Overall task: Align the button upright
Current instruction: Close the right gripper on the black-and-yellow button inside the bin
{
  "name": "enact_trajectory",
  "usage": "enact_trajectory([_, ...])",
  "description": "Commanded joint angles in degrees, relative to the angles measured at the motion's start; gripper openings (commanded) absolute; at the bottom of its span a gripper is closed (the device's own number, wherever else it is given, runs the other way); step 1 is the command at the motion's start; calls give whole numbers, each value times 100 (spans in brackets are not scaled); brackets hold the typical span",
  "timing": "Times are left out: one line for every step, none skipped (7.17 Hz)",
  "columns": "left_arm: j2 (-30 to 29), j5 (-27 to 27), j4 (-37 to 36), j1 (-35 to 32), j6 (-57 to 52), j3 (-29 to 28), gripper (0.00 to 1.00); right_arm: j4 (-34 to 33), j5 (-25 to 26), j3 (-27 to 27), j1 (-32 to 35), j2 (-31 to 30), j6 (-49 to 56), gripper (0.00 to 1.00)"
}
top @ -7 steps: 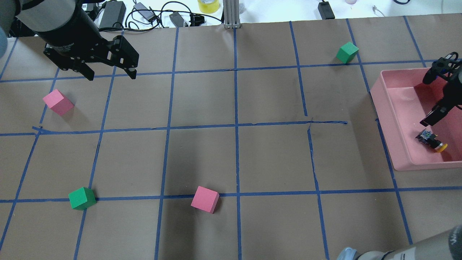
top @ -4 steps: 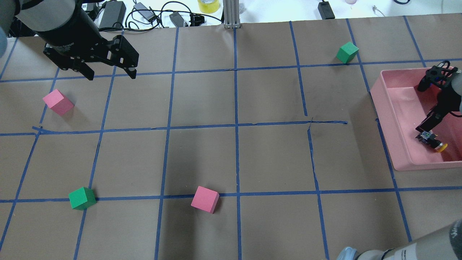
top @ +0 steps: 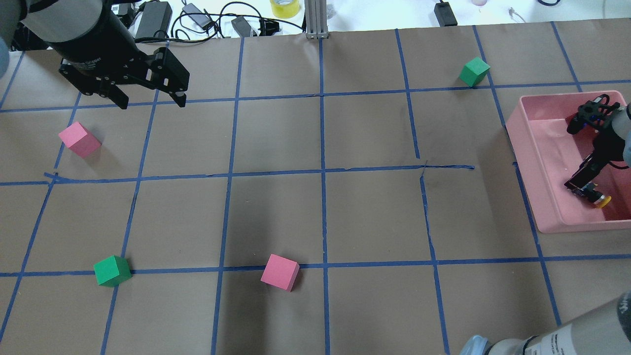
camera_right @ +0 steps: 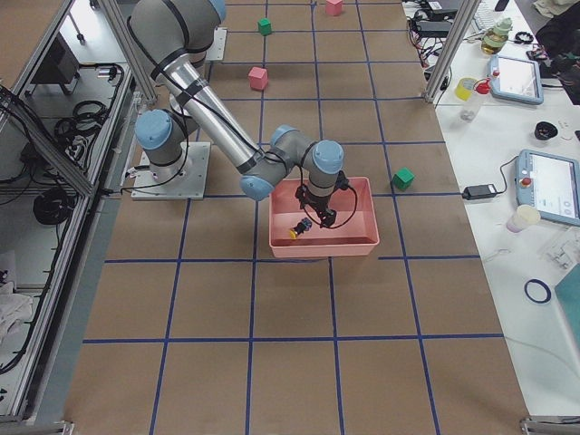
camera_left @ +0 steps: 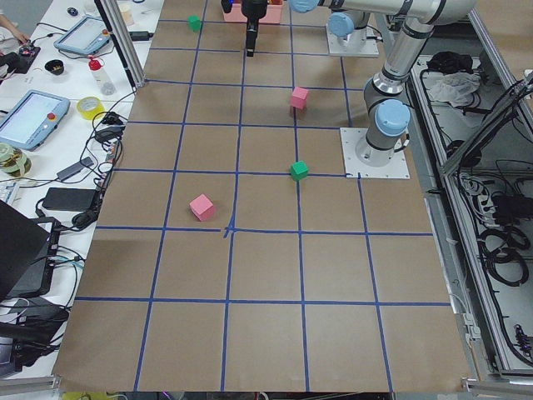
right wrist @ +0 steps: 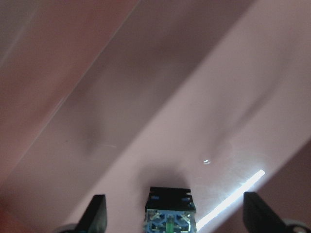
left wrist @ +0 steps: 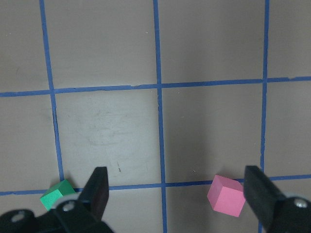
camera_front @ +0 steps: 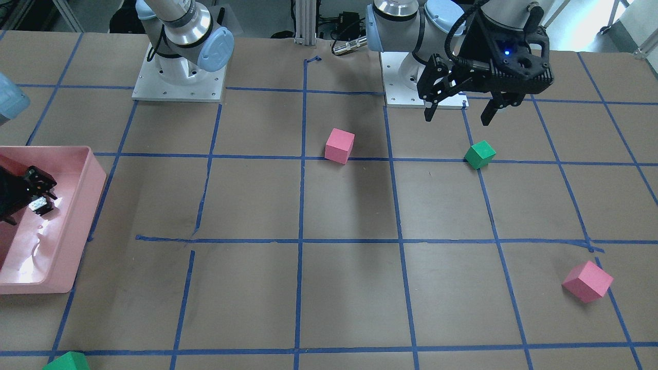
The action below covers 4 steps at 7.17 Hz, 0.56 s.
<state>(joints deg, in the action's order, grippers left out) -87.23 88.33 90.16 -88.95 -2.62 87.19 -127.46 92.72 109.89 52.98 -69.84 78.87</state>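
Button (top: 595,197) is found lying on its side inside pink tray (top: 581,226), at the right edge of the overhead frame, with the yellow cap pointed lower right. Right gripper (top: 580,183) is lowered over it, fingers spread. In the wrist view the button is framed between them, untouched. Left gripper (top: 153,104) is held upper left, also spread.

Brown paper crossed by blue tape lines covers the long table (camera_left: 266,275). A pink cube (camera_left: 201,207) lies nearest the camera. A green cube (camera_left: 299,170) sits near the white base plate (camera_left: 391,167) of the grey left arm (camera_left: 389,121). A second pink cube (camera_left: 299,97) and a second green cube (camera_left: 194,22) lie farther along. A yellow tape roll (camera_left: 89,107) rests on the white side bench (camera_left: 71,79).
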Motion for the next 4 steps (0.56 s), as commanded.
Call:
enact_trajectory([-4, 0, -7, 0, 7, 0, 100, -24, 53, 24, -16, 23, -29, 58])
enact_trajectory([-4, 0, -7, 0, 7, 0, 100, -16, 114, 24, -16, 23, -38, 37])
enact_trajectory([-4, 0, -7, 0, 7, 0, 100, -16, 245, 15, -16, 23, -64, 2])
enact_trajectory([5, 0, -7, 0, 7, 0, 100, -16, 290, 15, -16, 6, -195, 0])
